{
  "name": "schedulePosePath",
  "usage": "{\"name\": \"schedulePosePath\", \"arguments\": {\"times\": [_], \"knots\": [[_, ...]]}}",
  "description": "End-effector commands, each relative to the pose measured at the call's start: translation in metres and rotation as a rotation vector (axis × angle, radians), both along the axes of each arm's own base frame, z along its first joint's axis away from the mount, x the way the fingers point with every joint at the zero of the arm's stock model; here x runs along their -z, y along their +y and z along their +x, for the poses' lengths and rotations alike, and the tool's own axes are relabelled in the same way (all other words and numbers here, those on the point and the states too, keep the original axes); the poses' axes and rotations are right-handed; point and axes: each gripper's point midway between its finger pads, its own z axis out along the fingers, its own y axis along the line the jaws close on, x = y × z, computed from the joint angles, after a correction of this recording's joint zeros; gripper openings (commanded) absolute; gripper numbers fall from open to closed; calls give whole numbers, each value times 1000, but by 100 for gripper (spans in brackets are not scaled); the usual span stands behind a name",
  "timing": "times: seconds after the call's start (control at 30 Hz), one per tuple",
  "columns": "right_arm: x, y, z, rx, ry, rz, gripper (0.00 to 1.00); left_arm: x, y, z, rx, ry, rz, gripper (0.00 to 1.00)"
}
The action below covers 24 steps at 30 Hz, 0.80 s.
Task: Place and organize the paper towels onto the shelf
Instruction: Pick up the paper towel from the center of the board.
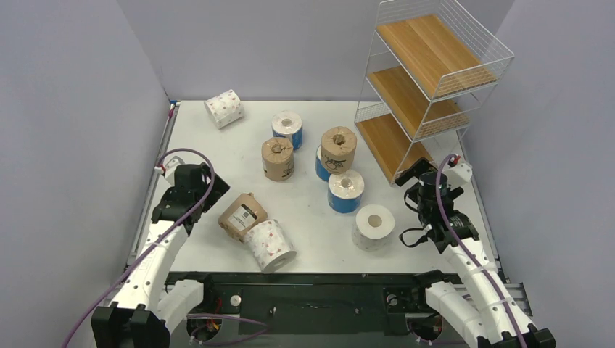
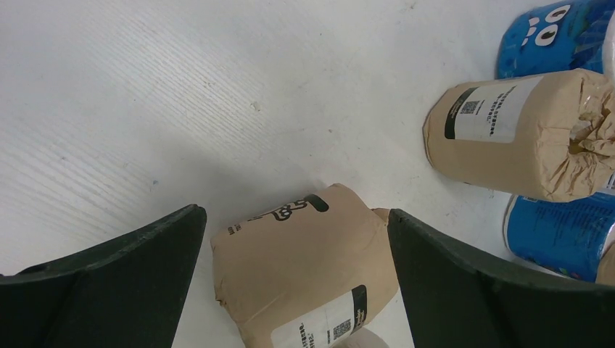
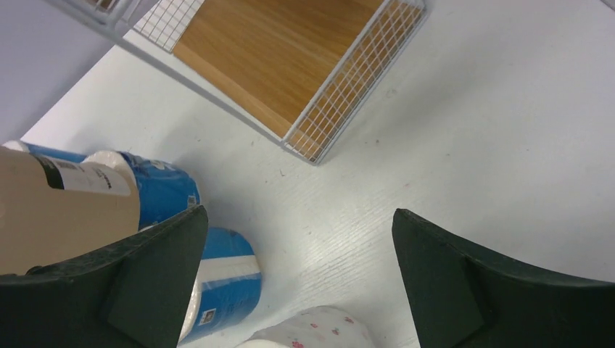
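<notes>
My left gripper [image 2: 294, 217] is released; a kraft roll [image 2: 304, 268] lies ahead, centred between its fingers. Its label [image 2: 323, 328] shows a QR code; the print is illegible.

Top view: you lose the shelf [image 1: 435, 51] top rim past the upper frame edge. Just left of the shelf's foot, a blue roll [image 1: 320, 167] shows only a sliver; the upright kraft roll [image 1: 338, 148] covers the rest. Right wrist: shelf cropped to its lowest board; dotted roll [image 3: 312, 332] before it cut by the bottom edge. Left wrist: lying kraft roll [image 2: 304, 268], well away from the shelf, runs off the bottom edge; label print too small to read.
</notes>
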Motion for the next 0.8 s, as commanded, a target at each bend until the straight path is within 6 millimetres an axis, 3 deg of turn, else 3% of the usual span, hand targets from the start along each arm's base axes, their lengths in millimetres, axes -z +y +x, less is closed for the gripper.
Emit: {"name": "schedulePosePath", "arguments": {"times": [0.0, 0.13, 0.47, 0.67, 0.77], "knots": [[-19, 21, 7, -133, -8, 4, 97, -6, 2, 3, -6, 8, 2, 96], [-24, 28, 4, -177, -32, 24, 98, -8, 0, 2, -14, 0, -16, 96], [-25, 28, -18, -250, 42, -35, 90, -38, -45, 15, 249, -136, -44, 96], [-14, 30, -37, -309, 173, -67, 87, -59, -74, 15, 354, -229, -50, 96], [-3, 36, -51, -368, 244, -70, 86, -60, -83, 15, 381, -246, -80, 96]]}}
